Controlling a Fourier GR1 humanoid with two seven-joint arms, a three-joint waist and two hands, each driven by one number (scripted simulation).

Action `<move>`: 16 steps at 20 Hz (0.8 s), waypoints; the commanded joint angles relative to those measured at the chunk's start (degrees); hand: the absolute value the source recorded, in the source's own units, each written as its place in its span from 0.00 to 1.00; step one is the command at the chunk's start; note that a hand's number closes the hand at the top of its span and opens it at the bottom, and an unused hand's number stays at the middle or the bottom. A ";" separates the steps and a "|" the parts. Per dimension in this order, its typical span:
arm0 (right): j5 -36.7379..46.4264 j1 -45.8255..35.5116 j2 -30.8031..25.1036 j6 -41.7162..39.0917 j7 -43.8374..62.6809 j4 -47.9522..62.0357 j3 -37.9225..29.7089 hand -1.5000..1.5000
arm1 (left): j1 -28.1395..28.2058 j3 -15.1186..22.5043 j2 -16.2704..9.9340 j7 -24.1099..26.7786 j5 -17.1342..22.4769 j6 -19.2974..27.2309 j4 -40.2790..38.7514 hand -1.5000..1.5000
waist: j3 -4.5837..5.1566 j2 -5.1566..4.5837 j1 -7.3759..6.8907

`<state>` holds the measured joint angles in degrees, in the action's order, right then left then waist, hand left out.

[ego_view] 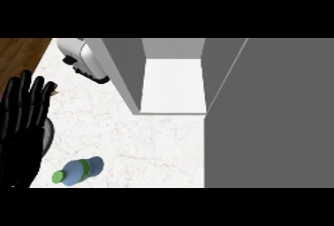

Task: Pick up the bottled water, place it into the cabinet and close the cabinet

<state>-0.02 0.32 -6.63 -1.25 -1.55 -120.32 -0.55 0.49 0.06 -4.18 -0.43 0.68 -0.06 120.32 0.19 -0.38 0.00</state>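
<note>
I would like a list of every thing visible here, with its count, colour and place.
bottle: one, blue with green cap, on the counter near the lower left.
cabinet: one, grey with white inside, open, at top centre.
door: one, grey, filling the right side.
appliance: one, white and black, top left, beside the cabinet.
counter: one, white marble.
floor: brown wood, top left corner.
left robot hand: one, black, open, fingers up, at the left edge.

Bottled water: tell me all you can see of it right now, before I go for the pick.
The bottled water is a small blue, see-through bottle with a green cap. It stands on the white marble counter near its front left corner, seen from above, cap toward the lower left. Nothing touches it; the left hand rests open just beside it.
</note>
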 commanded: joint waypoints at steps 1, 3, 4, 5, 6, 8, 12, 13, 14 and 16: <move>1.34 2.03 0.40 0.34 3.47 -5.03 1.48 0.00 | 0.40 2.80 -0.10 1.68 -0.23 -2.51 1.25 0.00 | -0.18 0.47 0.14; 3.06 1.20 0.64 1.68 -0.05 -1.47 0.29 0.00 | 7.49 3.57 -3.99 5.66 8.15 -11.99 8.08 0.00 | -0.13 0.68 -0.83; 1.10 4.13 -0.55 -0.34 -1.49 -3.20 -0.69 0.00 | 9.55 4.94 -5.18 9.00 9.43 -15.49 8.83 0.00 | -0.11 0.90 -0.58; 2.01 4.41 -0.47 -0.13 1.08 -5.84 0.95 0.00 | 10.02 10.78 -4.03 9.34 6.63 -16.28 10.63 0.00 | -0.10 1.15 -0.16; 4.23 6.85 0.96 1.26 1.07 -7.45 2.77 0.00 | 12.64 9.49 -7.40 10.64 10.96 -21.08 12.71 0.00 | 0.06 1.62 -0.63; -9.24 8.65 6.38 1.20 7.82 -1.18 5.83 0.00 | 20.46 13.36 -2.27 0.56 16.30 -17.10 3.36 0.00 | -0.11 0.39 -1.68; -13.56 15.45 6.53 -0.55 9.91 -5.96 6.42 0.00 | 32.36 11.13 -8.01 1.07 22.25 -22.53 9.37 0.00 | -0.17 0.95 -1.14; -12.94 16.13 6.55 1.04 10.38 -7.13 8.07 0.00 | 35.03 8.78 -10.03 0.99 26.14 -24.44 11.04 0.00 | -0.13 0.91 -1.24; -12.29 14.80 6.57 1.55 14.16 -9.99 8.72 0.00 | 36.88 6.64 -11.20 5.05 26.92 -27.68 8.72 0.00 | -0.07 0.81 -1.16; -13.27 21.11 6.59 1.12 13.71 -13.78 10.09 0.00 | 42.60 3.98 -13.36 7.17 28.87 -31.09 11.75 0.00 | -0.12 0.95 -0.95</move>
<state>-11.58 15.82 -0.67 -0.49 9.44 -129.05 6.91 33.79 7.83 -13.57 3.72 24.26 -24.94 129.42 0.08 0.47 -1.04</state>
